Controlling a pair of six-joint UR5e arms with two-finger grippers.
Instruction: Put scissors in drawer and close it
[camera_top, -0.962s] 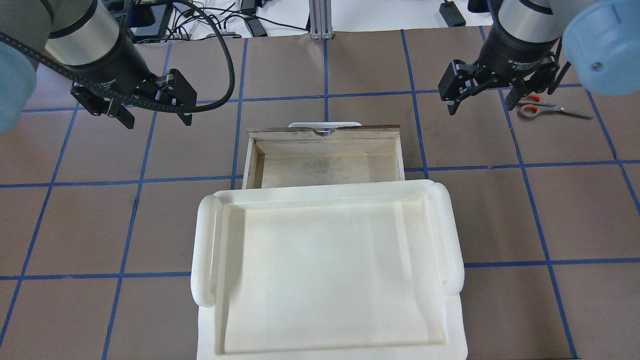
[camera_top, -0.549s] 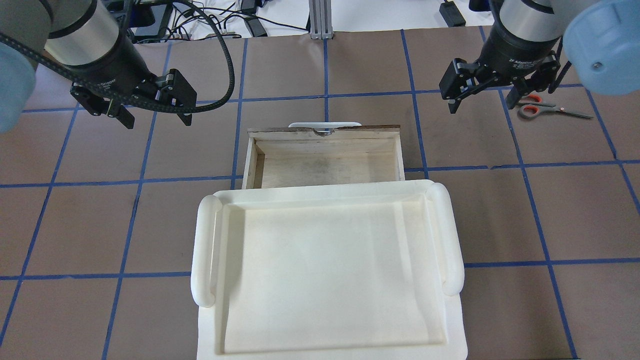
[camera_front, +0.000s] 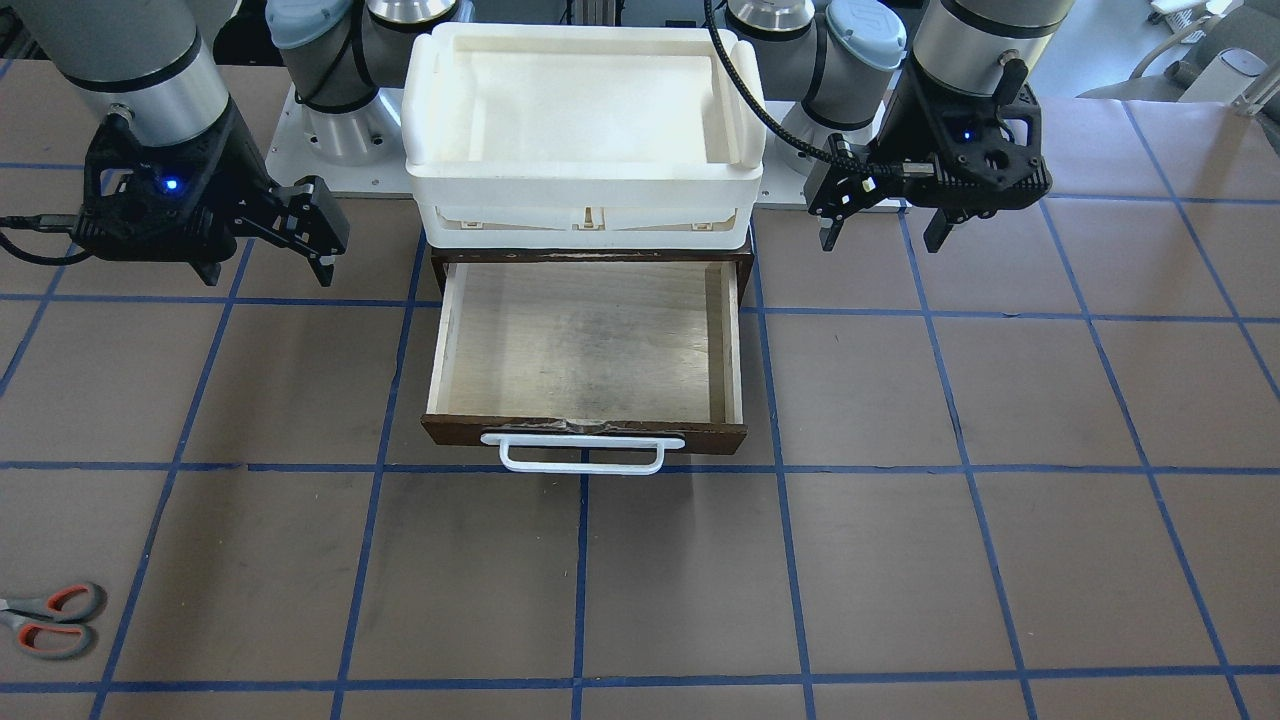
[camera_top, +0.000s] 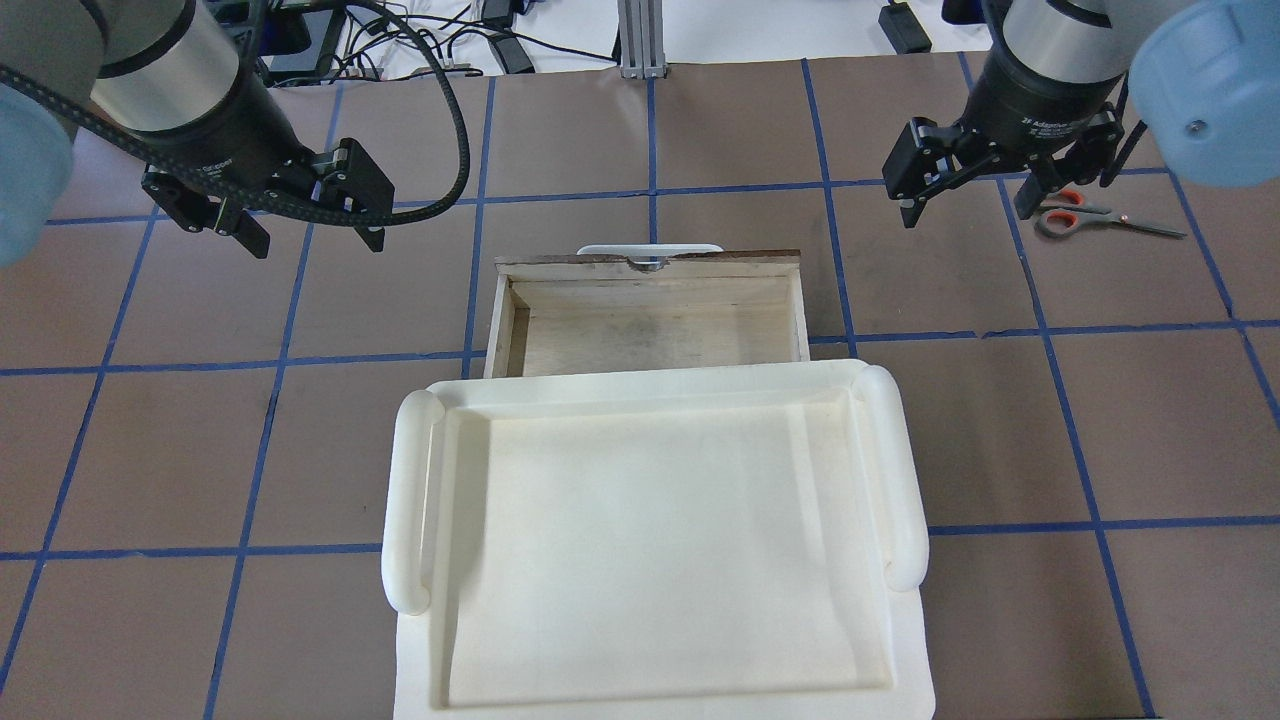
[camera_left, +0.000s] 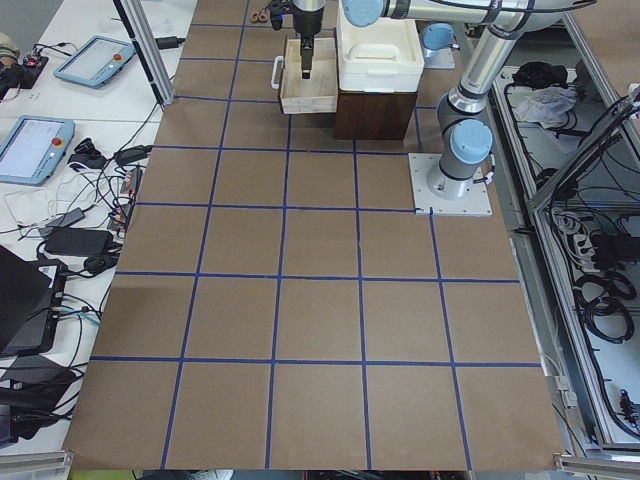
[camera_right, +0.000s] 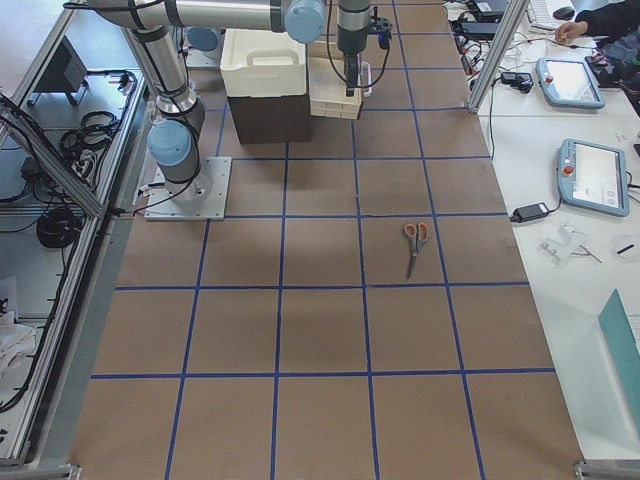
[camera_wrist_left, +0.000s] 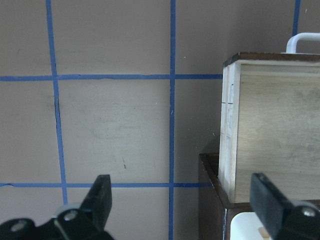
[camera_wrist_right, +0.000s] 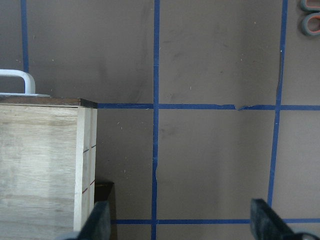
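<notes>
Brown table, blue tape grid; scissors lying flat on it, off to right, well apart from drawer; drawer pulled open. My right pincer spread wide, holding nothing, not over scissors; left pincer likewise. Handling: likely light, stiff, low-lying; blades slippery; take at handle loops or pivot. Look: grey handles, orange-red linings, slim dark blades, seemingly closed.

Scissors lie flat, closed; drawer stands open.
</notes>
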